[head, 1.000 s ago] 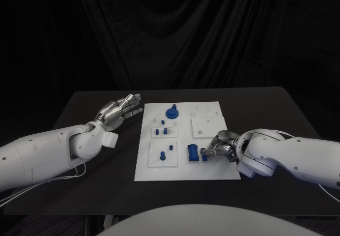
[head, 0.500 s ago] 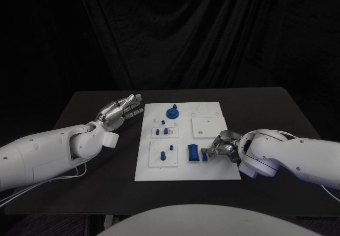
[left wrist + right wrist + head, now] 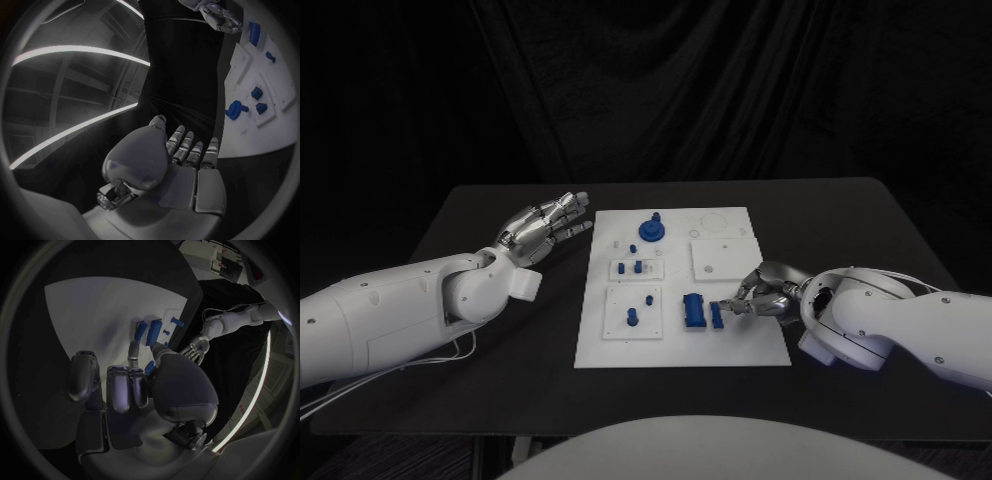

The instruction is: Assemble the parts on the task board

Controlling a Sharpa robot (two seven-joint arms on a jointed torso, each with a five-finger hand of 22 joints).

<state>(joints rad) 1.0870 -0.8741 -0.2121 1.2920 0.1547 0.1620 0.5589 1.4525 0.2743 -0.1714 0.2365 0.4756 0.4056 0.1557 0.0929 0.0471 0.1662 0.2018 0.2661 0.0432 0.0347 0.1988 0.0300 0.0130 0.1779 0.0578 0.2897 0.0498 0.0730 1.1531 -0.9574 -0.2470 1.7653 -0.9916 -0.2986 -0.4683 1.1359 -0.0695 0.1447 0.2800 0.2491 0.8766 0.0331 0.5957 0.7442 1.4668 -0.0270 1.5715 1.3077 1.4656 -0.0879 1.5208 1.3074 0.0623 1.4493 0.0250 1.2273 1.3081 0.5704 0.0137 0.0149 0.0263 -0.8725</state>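
The white task board (image 3: 733,345) lies mid-table with blue parts on it: a round knob (image 3: 651,230), small pegs (image 3: 635,267), a peg (image 3: 632,318), a block (image 3: 692,310) and a slim bar (image 3: 717,315) beside the block. My right hand (image 3: 762,290) sits at the board's right edge, fingers curled in, tips just right of the slim bar. In the right wrist view the slim bar shows lying on the board just past the fingertips of that hand (image 3: 134,385). My left hand (image 3: 545,228) hovers with straight fingers off the board's far left corner, holding nothing (image 3: 181,155).
The black table (image 3: 473,330) surrounds the board, with bare strips on both sides. My left forearm (image 3: 401,310) crosses the table's left half. A dark curtain hangs behind the far edge.
My right hand and forearm have drawn a little to the right, away from the block, and more of the slim bar shows. The left arm has not moved.
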